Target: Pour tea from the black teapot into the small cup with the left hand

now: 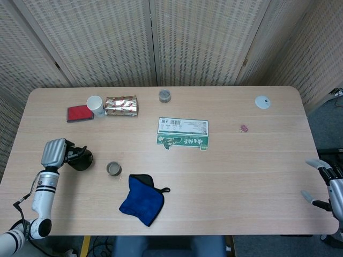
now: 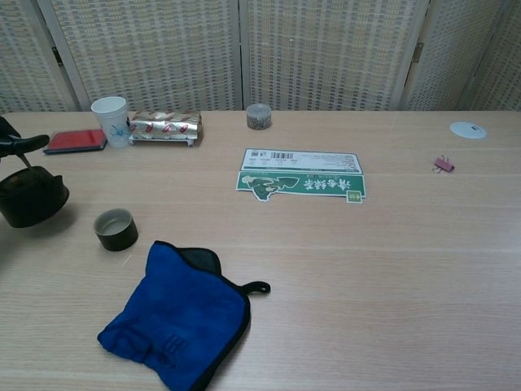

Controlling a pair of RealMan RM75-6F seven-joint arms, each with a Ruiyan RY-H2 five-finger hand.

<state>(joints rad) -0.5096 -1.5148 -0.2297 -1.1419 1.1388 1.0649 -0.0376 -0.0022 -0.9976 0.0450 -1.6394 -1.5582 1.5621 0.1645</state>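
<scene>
The black teapot (image 1: 81,159) (image 2: 31,196) stands upright at the table's left front, low over or on the wood; I cannot tell which. My left hand (image 1: 53,152) (image 2: 16,142) grips its thin handle from the left, mostly cut off in the chest view. The small dark cup (image 1: 113,168) (image 2: 115,229) sits to the right of the pot, apart from it. My right hand (image 1: 326,183) hangs off the table's right front corner with fingers spread and nothing in it.
A blue cloth (image 1: 142,199) lies just right of the cup. At the back left are a red box (image 1: 79,113), a white paper cup (image 1: 96,105) and a foil packet (image 1: 121,105). A green-white card (image 1: 183,133), a small jar (image 1: 164,96), a pink clip (image 1: 244,128) and a white disc (image 1: 262,101) lie farther right.
</scene>
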